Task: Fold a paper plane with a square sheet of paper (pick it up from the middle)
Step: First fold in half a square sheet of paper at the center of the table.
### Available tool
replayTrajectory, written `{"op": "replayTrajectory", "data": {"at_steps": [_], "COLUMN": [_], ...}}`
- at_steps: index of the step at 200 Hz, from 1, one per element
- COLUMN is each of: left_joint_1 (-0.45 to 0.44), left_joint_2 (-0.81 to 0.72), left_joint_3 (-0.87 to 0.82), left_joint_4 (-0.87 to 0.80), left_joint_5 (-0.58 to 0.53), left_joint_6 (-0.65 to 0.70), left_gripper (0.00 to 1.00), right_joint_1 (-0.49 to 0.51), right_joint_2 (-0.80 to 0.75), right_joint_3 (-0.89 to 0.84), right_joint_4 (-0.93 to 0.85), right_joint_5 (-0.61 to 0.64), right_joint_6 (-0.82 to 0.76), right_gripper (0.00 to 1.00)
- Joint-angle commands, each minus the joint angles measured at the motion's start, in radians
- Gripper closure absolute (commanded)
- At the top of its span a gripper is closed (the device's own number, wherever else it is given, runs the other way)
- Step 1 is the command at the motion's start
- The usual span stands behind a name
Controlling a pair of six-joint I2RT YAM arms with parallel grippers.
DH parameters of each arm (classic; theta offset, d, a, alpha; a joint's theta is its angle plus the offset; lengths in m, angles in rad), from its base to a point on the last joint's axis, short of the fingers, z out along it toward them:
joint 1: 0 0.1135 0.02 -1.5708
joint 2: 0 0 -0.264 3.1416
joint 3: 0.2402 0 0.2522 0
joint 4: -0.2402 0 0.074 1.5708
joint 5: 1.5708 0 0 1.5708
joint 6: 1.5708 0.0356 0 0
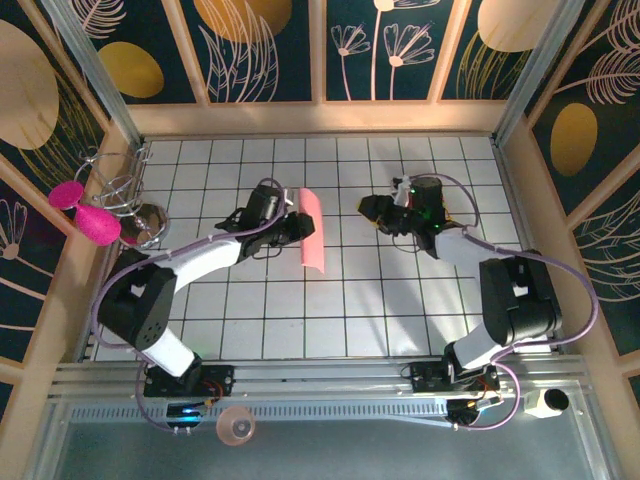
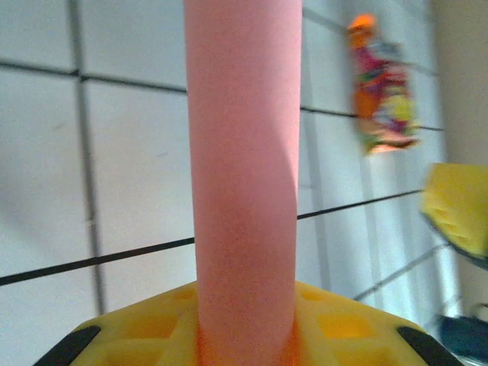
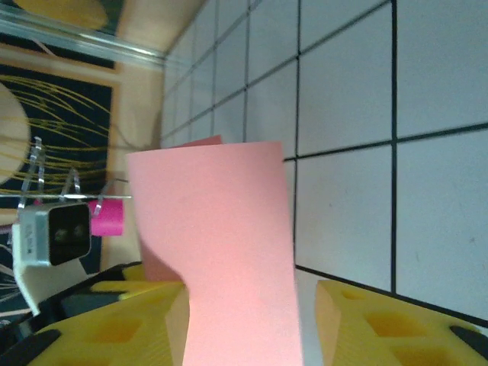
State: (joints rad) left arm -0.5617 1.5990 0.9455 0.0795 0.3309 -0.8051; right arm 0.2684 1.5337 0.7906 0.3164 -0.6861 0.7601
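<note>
The square sheet of paper (image 1: 313, 230) is salmon pink and curled into a tall upright strip above the tiled floor, left of centre. My left gripper (image 1: 290, 225) is partly open around its left side. In the left wrist view the sheet (image 2: 242, 152) rises straight out of the yellow jaws of the left gripper (image 2: 244, 324). My right gripper (image 1: 368, 208) sits to the right of the sheet and is open. In the right wrist view the paper (image 3: 221, 229) stands between the right gripper's (image 3: 252, 328) yellow fingers, with a clear gap to the right finger (image 3: 381, 328).
A red-and-yellow snack packet (image 2: 381, 91) lies on the tiles beyond the sheet. Magenta discs (image 1: 85, 215) and a wire rack (image 1: 120, 190) sit at the left wall. A small pink cup (image 1: 236, 425) is on the near rail. Wooden walls enclose the floor.
</note>
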Motion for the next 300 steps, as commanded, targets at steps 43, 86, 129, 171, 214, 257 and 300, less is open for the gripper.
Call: {"op": "replayTrajectory", "data": {"at_steps": [43, 86, 129, 171, 214, 257, 300], "left_joint_1": [0.024, 0.024, 0.026, 0.041, 0.045, 0.045, 0.045], "left_joint_2": [-0.002, 0.057, 0.078, 0.084, 0.097, 0.104, 0.109], "left_joint_3": [0.010, 0.016, 0.007, -0.008, -0.020, -0.037, -0.055], "left_joint_4": [0.391, 0.403, 0.344, 0.234, 0.213, 0.237, 0.288], "left_joint_5": [0.338, 0.396, 0.358, 0.271, 0.237, 0.238, 0.258], "left_joint_6": [-0.206, -0.229, -0.210, -0.168, -0.170, -0.187, -0.228], "left_gripper": [0.72, 0.72, 0.73, 0.73, 0.74, 0.74, 0.74], "right_joint_1": [-0.038, 0.013, 0.041, 0.039, 0.039, 0.046, 0.075], "right_joint_2": [-0.033, 0.023, 0.052, 0.014, -0.009, 0.005, 0.038], "right_joint_3": [-0.043, -0.021, -0.017, -0.032, -0.056, -0.085, -0.100], "right_joint_4": [0.164, 0.128, 0.173, 0.124, 0.112, 0.179, 0.204], "right_joint_5": [-0.214, -0.245, -0.280, -0.261, -0.234, -0.242, -0.221], "right_joint_6": [-0.008, -0.053, -0.031, -0.053, -0.035, 0.032, 0.050], "right_gripper": [0.25, 0.22, 0.22, 0.35, 0.54, 0.63, 0.69]}}
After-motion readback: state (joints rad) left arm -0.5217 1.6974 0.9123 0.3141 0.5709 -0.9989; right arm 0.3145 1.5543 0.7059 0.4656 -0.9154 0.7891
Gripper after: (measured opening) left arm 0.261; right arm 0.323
